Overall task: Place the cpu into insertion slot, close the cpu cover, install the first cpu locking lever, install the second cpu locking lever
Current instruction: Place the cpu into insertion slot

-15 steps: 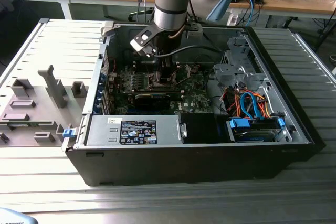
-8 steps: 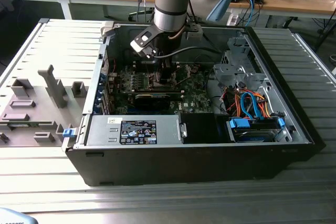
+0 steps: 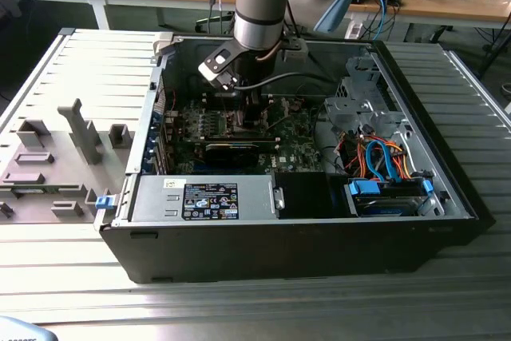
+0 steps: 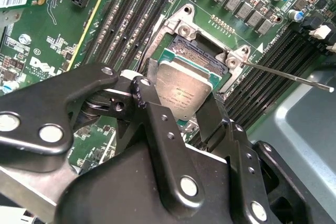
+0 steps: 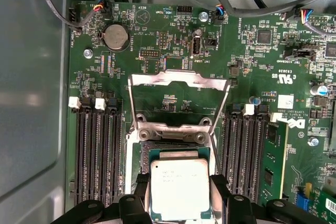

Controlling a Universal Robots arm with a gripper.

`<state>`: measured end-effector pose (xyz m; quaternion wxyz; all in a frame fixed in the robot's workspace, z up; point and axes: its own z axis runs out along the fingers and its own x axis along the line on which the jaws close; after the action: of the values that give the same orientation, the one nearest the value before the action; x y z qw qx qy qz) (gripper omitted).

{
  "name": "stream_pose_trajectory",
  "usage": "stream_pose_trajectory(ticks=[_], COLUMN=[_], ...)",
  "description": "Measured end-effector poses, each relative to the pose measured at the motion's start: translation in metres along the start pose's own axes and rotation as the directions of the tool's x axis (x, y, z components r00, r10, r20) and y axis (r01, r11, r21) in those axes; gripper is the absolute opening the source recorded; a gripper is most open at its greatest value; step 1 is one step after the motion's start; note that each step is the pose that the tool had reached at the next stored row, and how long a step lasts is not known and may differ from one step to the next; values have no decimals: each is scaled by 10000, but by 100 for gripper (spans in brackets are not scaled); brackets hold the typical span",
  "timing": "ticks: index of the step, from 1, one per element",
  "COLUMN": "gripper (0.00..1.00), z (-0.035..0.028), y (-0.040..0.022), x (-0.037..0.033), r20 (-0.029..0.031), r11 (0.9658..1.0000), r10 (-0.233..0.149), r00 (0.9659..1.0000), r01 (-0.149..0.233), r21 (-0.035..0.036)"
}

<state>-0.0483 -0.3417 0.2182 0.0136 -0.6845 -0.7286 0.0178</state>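
Above the slot (image 4: 202, 56): one chip (image 5: 180, 184), clamped at its edges by my hand (image 5: 180, 198); cover (image 5: 178, 78) standing open. Best, I judge: corners squared, chip kept level.

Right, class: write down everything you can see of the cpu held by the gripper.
The cpu is a small flat square chip: a dull silver-grey metal top with faint print, on a green base showing as a thin border. The gripper clamps it by two opposite edges, metal side up, over the insertion slot, whose dark contact field shows beyond it. Whether it touches the slot cannot be told. The cpu cover stands open, clear of it.
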Motion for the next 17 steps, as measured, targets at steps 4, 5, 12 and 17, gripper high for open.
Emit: stream_pose_trajectory(ticks=[4,5,12,17], gripper=[55,55,55,55], z=[15,16,28,36], y=[1,1,1,2], x=[0,0,0,0], r20=[0,0,0,0], r11=[10000,10000,10000,10000], r10=[0,0,0,0], r00=[10000,10000,10000,10000], r01=[0,0,0,0], r21=[0,0,0,0])
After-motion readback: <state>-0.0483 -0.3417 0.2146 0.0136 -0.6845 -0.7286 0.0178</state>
